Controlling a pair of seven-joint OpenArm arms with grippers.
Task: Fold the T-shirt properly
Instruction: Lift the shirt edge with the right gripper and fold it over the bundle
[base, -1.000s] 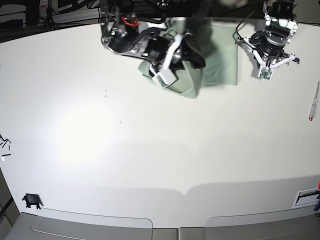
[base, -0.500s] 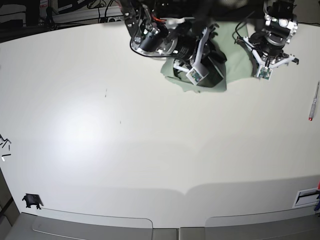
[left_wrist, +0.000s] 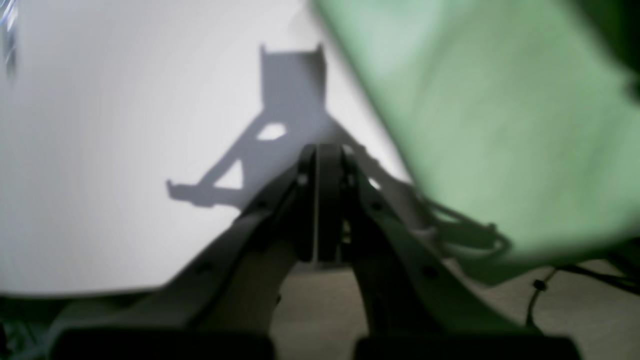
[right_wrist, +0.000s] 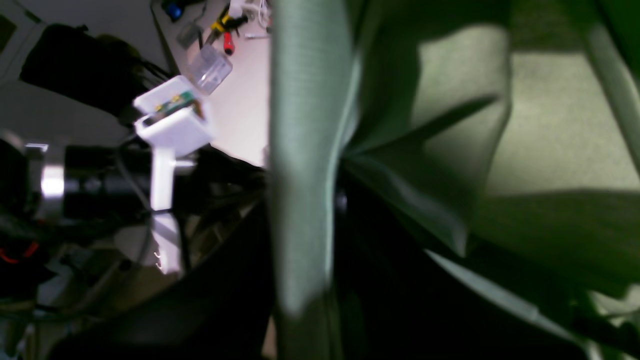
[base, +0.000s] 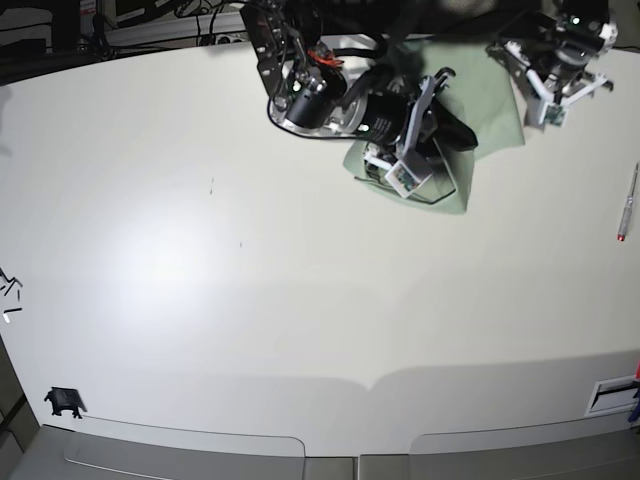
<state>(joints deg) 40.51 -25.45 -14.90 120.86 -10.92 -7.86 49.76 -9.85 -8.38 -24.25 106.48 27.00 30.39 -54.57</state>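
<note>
My right gripper is mostly lost from sight: in my right wrist view a hanging fold of the T-shirt drapes straight across the lens, so I cannot see my fingertips there, only dark shapes below the cloth. From the base view the arm's own body covers the middle of the T-shirt, and the garment's far edge runs under dark hardware at the top of the picture. My left gripper sits at the top right corner, partly cut off. In the left wrist view the shirt is a soft green blur (no weave or seams readable), cropped at the right edge
</note>
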